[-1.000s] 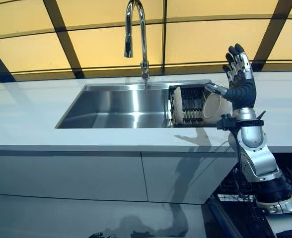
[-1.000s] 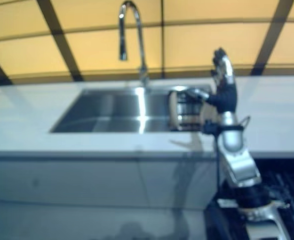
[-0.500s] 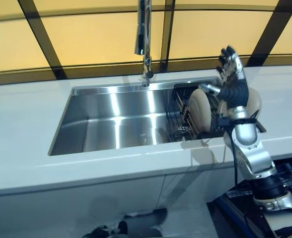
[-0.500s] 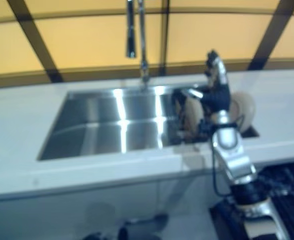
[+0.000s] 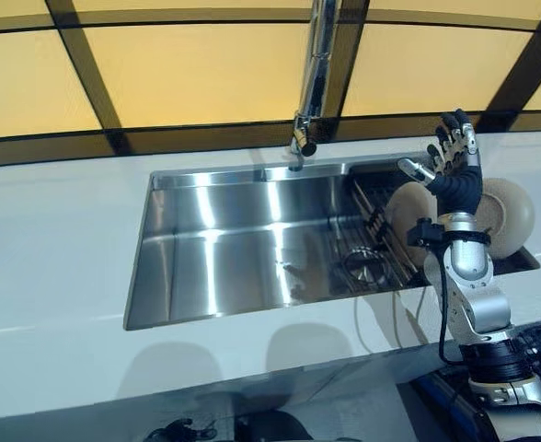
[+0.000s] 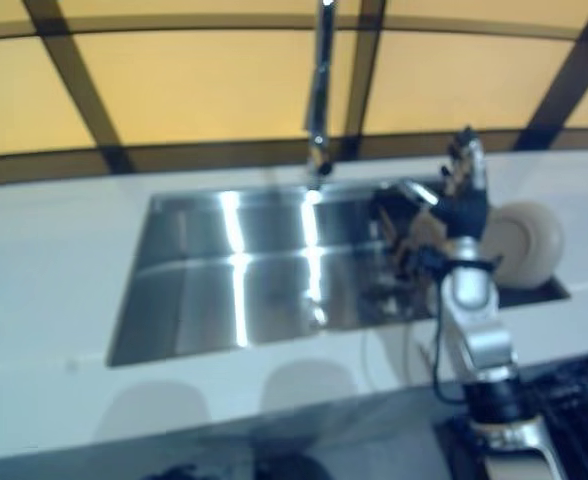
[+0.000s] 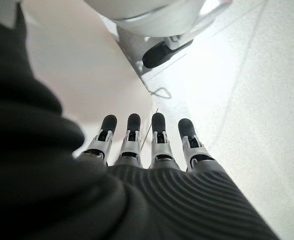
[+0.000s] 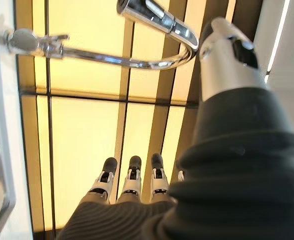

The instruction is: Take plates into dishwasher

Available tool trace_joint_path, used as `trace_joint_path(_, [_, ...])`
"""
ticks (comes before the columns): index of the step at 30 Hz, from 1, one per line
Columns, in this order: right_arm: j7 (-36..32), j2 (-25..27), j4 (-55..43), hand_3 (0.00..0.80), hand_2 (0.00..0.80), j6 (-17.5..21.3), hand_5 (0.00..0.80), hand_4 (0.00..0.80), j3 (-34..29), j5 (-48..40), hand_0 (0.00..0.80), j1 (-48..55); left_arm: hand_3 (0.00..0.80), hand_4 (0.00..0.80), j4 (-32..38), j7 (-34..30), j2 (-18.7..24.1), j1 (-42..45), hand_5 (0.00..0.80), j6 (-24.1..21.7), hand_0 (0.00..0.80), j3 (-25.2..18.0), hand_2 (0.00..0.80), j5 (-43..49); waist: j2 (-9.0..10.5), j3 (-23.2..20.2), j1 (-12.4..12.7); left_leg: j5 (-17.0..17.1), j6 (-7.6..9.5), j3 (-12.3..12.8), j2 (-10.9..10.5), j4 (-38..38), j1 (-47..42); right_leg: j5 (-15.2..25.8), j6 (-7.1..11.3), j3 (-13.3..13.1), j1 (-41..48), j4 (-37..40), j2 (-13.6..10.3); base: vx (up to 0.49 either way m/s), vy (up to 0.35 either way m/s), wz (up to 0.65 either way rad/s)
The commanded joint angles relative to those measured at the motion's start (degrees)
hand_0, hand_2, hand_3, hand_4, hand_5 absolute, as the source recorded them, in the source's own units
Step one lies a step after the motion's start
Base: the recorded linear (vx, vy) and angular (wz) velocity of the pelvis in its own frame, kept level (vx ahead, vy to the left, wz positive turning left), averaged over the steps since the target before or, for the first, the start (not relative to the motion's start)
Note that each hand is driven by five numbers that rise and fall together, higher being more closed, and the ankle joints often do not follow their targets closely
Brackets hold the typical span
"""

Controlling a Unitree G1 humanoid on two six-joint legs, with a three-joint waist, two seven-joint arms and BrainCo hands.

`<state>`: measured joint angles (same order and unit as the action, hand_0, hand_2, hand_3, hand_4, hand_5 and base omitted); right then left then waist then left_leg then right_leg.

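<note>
Plates are standing on edge in the wire rack at the right end of the sink, and I am holding my right hand upright over them, fingers straight and spread, gripping nothing. They look stiff, smooth and breakable, likely slippery, so I am judging the upper rim the place to pinch. My left hand is hanging idle, fingers straight.
</note>
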<state>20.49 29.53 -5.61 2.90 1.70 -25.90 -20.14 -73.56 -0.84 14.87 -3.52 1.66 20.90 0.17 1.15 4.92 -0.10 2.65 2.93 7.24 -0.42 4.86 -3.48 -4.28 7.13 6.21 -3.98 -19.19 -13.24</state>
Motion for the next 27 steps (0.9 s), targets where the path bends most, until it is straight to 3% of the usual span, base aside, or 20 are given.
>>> trace_joint_path(1, [1.7, 1.8, 1.0, 0.0, 0.0, 1.1, 0.0, 0.0, -3.0, 0.5, 0.0, -4.6, 0.0, 0.0, -0.9, -0.1, 1.0, -0.8, 0.0, 0.6, 0.0, -2.7, 0.0, -1.9, 1.12, -1.7, -1.4, -1.8, -1.22, -0.8, -0.8, -0.9, 0.8, 14.9, -1.16, 0.6, -2.2, 10.9, 2.7, 0.049, -0.06, -0.11])
trace_joint_path(5, [1.8, 3.2, 1.4, 0.0, 0.0, 1.3, 0.0, 0.0, -3.9, 1.8, 0.0, -4.9, 0.0, 0.0, -0.3, -0.6, 1.1, -0.6, 0.0, 0.5, 0.0, -3.0, 0.0, -1.8, 1.77, -1.8, -0.9, -1.5, -1.4, -1.4, -0.6, -1.0, 1.1, 13.4, -1.11, 0.0, 0.7, 13.2, 4.2, 0.016, -0.099, 0.12])
trace_joint_path(13, [-0.2, 6.0, 1.7, 0.0, 0.0, -2.5, 0.0, 0.0, -4.9, 2.9, 0.0, -5.4, 0.0, 0.0, 0.5, -1.4, -0.1, 0.2, 0.0, -0.7, 0.0, -2.5, 0.0, -0.2, 2.76, -2.7, -0.3, -1.3, -2.11, -0.1, 1.2, -0.1, 0.6, 9.4, -0.85, 0.8, 4.5, 16.5, 5.7, 0.011, -0.088, -0.03])
trace_joint_path(27, [-16.4, 8.7, 2.6, 0.0, 0.0, -16.1, 0.0, 0.0, -4.0, -11.2, 0.0, -0.3, 0.0, 0.0, 0.8, -0.8, 1.2, -0.1, 0.0, -0.2, 0.0, -2.9, 0.0, -0.2, 3.6, -2.9, -1.9, -1.7, -2.79, 2.0, 2.3, 0.0, -0.5, 7.6, -1.46, 0.9, 5.9, 18.3, 6.3, 0.001, -0.008, 0.01])
